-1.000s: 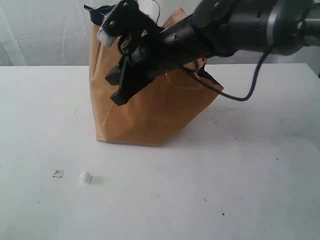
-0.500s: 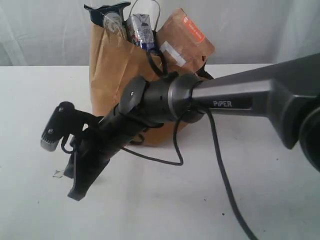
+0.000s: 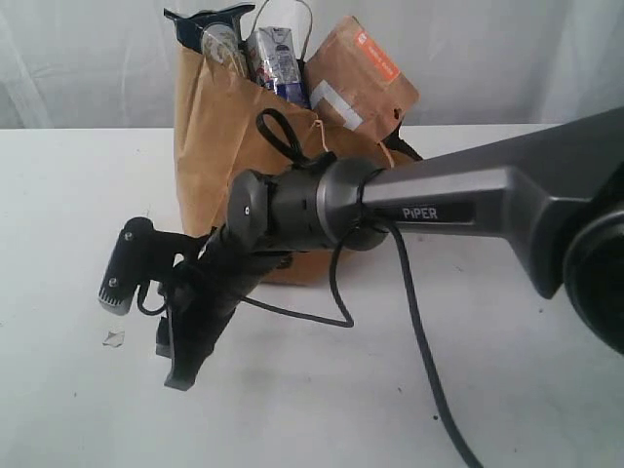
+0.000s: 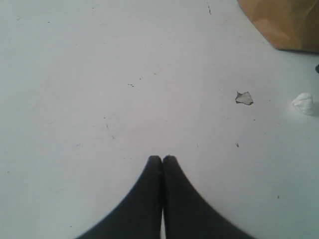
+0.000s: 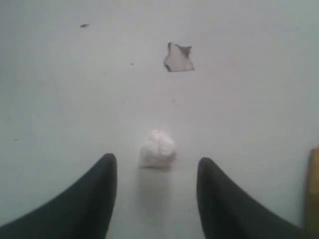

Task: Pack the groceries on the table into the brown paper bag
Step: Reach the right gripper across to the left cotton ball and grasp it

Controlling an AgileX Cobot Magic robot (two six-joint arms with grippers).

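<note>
The brown paper bag (image 3: 219, 146) stands at the back of the table (image 3: 78, 195). Groceries stick out of its top: a long pasta packet (image 3: 216, 34), a small carton (image 3: 276, 58) and a brown pouch with a white square (image 3: 366, 78). No jars show. My right gripper (image 3: 183, 369) reaches across to the front left, low over the table. In the right wrist view the right gripper (image 5: 156, 162) is open, with a small white crumpled ball (image 5: 157, 148) just ahead of its tips. My left gripper (image 4: 162, 158) is shut and empty over bare table.
A small torn scrap (image 3: 114, 338) lies on the table near the ball; the scrap (image 4: 244, 98) and the ball (image 4: 303, 103) also show in the left wrist view. The right arm's cable (image 3: 419, 331) hangs in front of the bag.
The right arm swung from the bag's mouth down to the front left of the table. Its jaws went from shut to open over the white ball.
</note>
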